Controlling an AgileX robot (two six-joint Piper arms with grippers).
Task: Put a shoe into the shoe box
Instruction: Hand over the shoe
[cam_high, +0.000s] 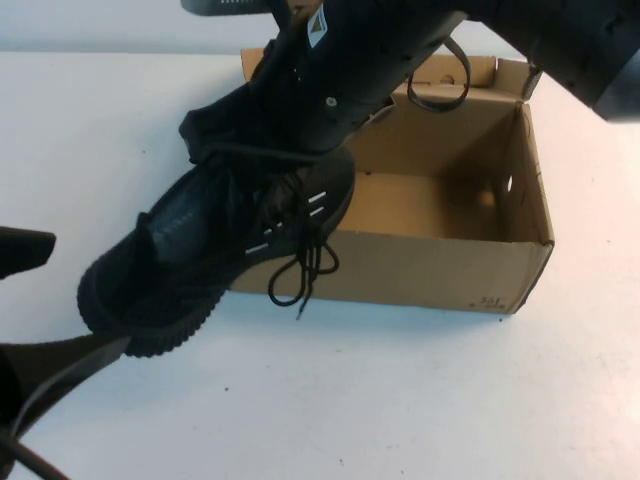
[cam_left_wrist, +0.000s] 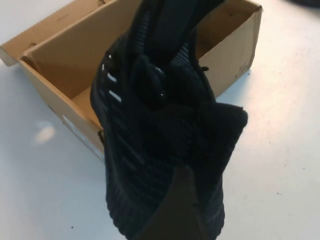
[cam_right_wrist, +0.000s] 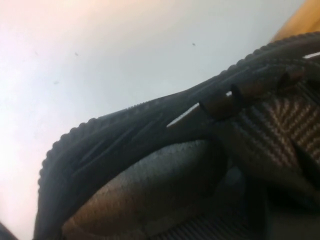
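The black mesh shoe (cam_high: 230, 240) hangs tilted in the air over the near left corner of the shoe box (cam_high: 440, 270), heel down and to the left, with its laces dangling. My right gripper (cam_high: 295, 115) reaches in from the back and is shut on the shoe's tongue. The right wrist view shows the shoe's opening and sole edge (cam_right_wrist: 175, 130) very close, with a sliver of the box (cam_right_wrist: 305, 20). My left gripper (cam_high: 85, 310) is open at the heel, and one finger (cam_left_wrist: 175, 210) lies against the shoe (cam_left_wrist: 150, 150). The open brown box (cam_left_wrist: 65, 55) stands empty behind it.
The white table (cam_high: 400, 400) spreads around the box. The box's lid flap (cam_high: 480, 70) stands up at the back. My left arm and its cable (cam_high: 30, 400) fill the near left corner.
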